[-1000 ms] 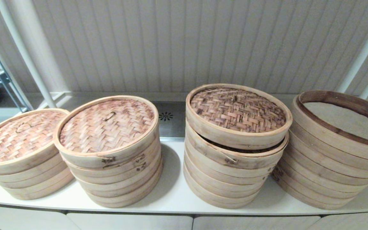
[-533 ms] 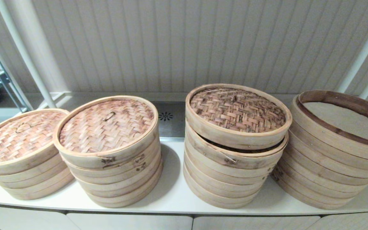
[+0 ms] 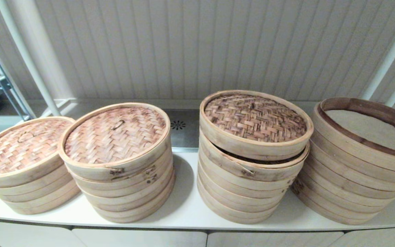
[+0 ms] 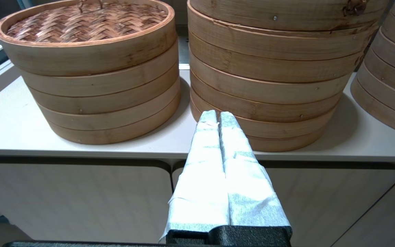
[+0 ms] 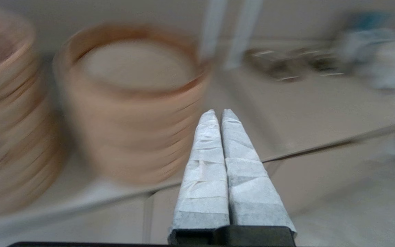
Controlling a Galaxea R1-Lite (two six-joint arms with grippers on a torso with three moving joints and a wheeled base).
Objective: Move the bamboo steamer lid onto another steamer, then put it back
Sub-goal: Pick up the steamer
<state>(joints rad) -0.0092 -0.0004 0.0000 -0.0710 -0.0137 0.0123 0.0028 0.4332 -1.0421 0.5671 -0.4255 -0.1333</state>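
Observation:
Several stacks of bamboo steamers stand in a row on a white counter [image 3: 187, 206]. Woven lids cover the far-left stack [image 3: 19, 144], the second stack [image 3: 115, 133] and the third stack [image 3: 255, 118]; the third lid sits slightly askew, with a dark gap under its front rim. The far-right steamer [image 3: 358, 151] is open and shows a cloth liner. Neither gripper shows in the head view. My left gripper [image 4: 218, 115] is shut and empty, low before the counter edge, facing the second stack [image 4: 273, 68]. My right gripper [image 5: 219, 113] is shut and empty, near the open steamer [image 5: 132, 103].
A metal panel with a drain hole [image 3: 178, 125] lies behind the gap between the second and third stacks. A panelled wall stands close behind. White posts [image 3: 29, 58] rise at the back left and right. Cabinet fronts [image 4: 81, 195] sit below the counter.

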